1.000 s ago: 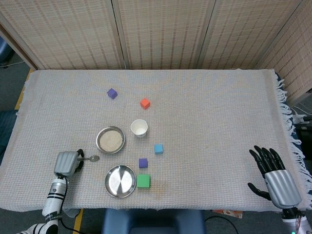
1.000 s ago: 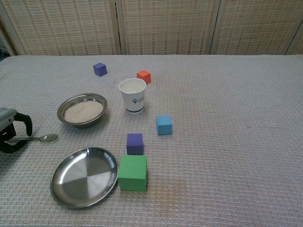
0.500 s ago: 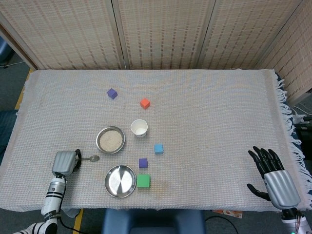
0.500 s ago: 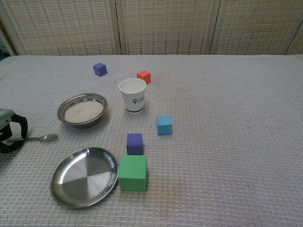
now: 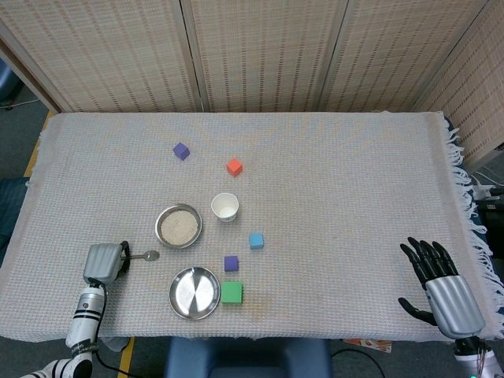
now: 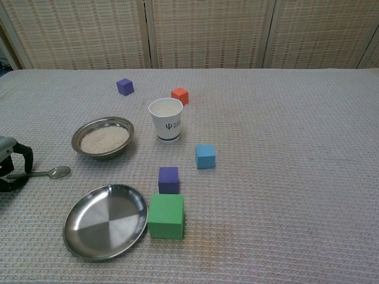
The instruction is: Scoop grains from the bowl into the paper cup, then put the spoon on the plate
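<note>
A metal spoon (image 5: 146, 256) (image 6: 46, 173) lies on the cloth at the front left, its bowl end pointing right. My left hand (image 5: 104, 262) (image 6: 13, 165) has its fingers curled around the handle end and grips it low over the table. Just right of the spoon sits a steel bowl (image 5: 158, 228) (image 6: 76, 141) of pale grains. The white paper cup (image 5: 225, 207) (image 6: 167, 125) stands upright to the bowl's right. An empty steel plate (image 5: 194, 293) (image 6: 105, 220) lies near the front edge. My right hand (image 5: 439, 285) rests far right, fingers spread, holding nothing.
Foam blocks are scattered about: purple (image 5: 181, 150) and red (image 5: 234, 167) behind the cup, blue (image 5: 256, 240) and a second purple (image 5: 231, 263) in front of it, and green (image 5: 231, 293) touching the plate's right side. A woven screen backs the table.
My left hand has drawn slightly left and toward the front edge, and the spoon has slid a little left with it. The right hand has stayed about where it was.
</note>
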### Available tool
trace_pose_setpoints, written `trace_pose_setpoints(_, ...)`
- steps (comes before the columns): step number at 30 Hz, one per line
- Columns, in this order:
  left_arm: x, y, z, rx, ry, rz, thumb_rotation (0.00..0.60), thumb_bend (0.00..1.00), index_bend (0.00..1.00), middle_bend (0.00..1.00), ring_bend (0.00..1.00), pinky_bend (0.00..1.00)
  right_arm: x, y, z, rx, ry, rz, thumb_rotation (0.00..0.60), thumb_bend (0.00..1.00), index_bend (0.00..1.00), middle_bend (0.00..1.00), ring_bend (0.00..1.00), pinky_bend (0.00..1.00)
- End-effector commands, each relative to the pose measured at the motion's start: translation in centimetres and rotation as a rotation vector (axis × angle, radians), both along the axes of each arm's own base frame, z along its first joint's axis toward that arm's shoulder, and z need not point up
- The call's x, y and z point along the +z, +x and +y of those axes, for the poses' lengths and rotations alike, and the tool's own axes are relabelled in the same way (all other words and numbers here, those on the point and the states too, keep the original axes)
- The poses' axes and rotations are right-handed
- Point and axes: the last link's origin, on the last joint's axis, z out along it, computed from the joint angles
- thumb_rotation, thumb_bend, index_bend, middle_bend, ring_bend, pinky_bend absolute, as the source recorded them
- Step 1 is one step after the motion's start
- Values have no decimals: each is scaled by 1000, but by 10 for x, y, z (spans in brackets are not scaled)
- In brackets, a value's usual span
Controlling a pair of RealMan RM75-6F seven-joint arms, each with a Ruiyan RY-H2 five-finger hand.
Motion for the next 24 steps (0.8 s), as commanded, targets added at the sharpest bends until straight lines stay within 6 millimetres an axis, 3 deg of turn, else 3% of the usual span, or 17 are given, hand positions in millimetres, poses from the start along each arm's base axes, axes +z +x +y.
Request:
trace_pose_setpoints(1,0,-1,0,-5,5,3,600,392,559,1000,1000,1000,0,0,0,0,0,-1,600,77,0,0,0,0)
trace_pose_setpoints(7,8,-2,0,-16,12,7,600,390,589,1000,1000,1000,0,0,1,1,2,-4,600,77,0,0,0,0)
trace_pose_setpoints(12,26,5,-2,-57,33,25,600,390,593,1000,1000,1000,-1,0,0,1,11,-5,600,77,0,0,0,0)
trace_pose_setpoints(18,46,24,3,-123,45,101,600,392,610,1000,1000,1000,-1,2,2,6,16,-7,600,77,0,0,0,0)
trace_pose_setpoints(24,66,50,22,-161,84,119,600,389,624,1000,1000,1000,1,3,5,15,12,-10,600,77,0,0,0,0)
